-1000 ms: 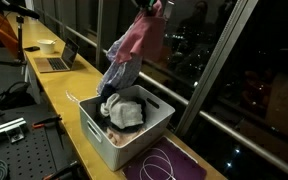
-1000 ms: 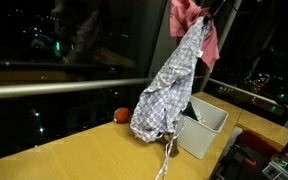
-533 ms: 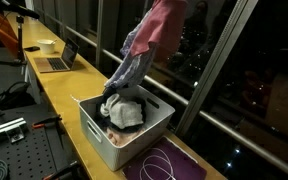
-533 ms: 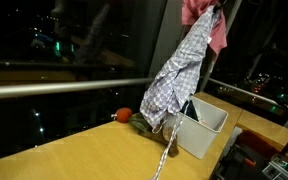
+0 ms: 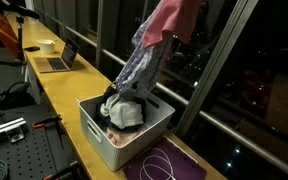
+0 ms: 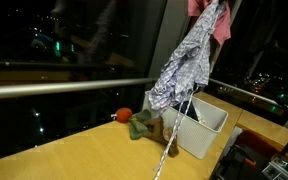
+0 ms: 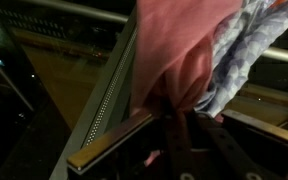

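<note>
In the wrist view my gripper is shut on a bunch of pink cloth, with a blue-and-white checked garment beside it in the same bunch. In both exterior views the pink cloth is at the top edge and the checked garment hangs down from it. Its lower end hangs just above the white bin. The bin holds more crumpled clothes. A thin white cord dangles from the checked garment. In both exterior views the gripper itself is out of frame above the top edge.
The bin stands on a long wooden counter along a dark window. A red ball and a green object lie beside it. A laptop and a small white bowl sit farther along. A purple mat with a white cable lies nearby.
The bunch of clothes has risen and shifted sideways. The checked garment's lower end has lifted away from the counter, uncovering the green object behind it. The grip has not changed.
</note>
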You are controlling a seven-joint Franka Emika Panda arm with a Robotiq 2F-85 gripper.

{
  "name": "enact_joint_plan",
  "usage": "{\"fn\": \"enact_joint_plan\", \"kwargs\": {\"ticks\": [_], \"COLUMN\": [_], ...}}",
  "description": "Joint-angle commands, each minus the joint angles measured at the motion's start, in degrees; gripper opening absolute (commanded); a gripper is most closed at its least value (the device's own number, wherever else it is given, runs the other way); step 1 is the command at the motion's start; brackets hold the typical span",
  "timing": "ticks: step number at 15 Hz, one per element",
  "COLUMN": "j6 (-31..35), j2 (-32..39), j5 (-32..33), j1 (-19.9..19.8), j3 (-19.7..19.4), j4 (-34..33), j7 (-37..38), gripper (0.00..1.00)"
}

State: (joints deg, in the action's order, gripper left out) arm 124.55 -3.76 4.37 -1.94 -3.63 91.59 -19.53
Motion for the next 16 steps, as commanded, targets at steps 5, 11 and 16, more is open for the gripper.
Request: {"fn": "enact_joint_plan", "kwargs": {"ticks": [5,11,16], "j6": [-4.6,-8.16,-13.7], "j2": [2.1,4.47,8.65], "j5": [-1.91,-1.77,-2.3], "j1": [-2.68,-3.86,-4.79], "j3": [-3.02,-3.87,-3.78], "j4": [-10.41,-19.05,-30.52], "j7": [-5.69,-7.82,-9.54], "gripper": [0.03,0.03,0.03]}}
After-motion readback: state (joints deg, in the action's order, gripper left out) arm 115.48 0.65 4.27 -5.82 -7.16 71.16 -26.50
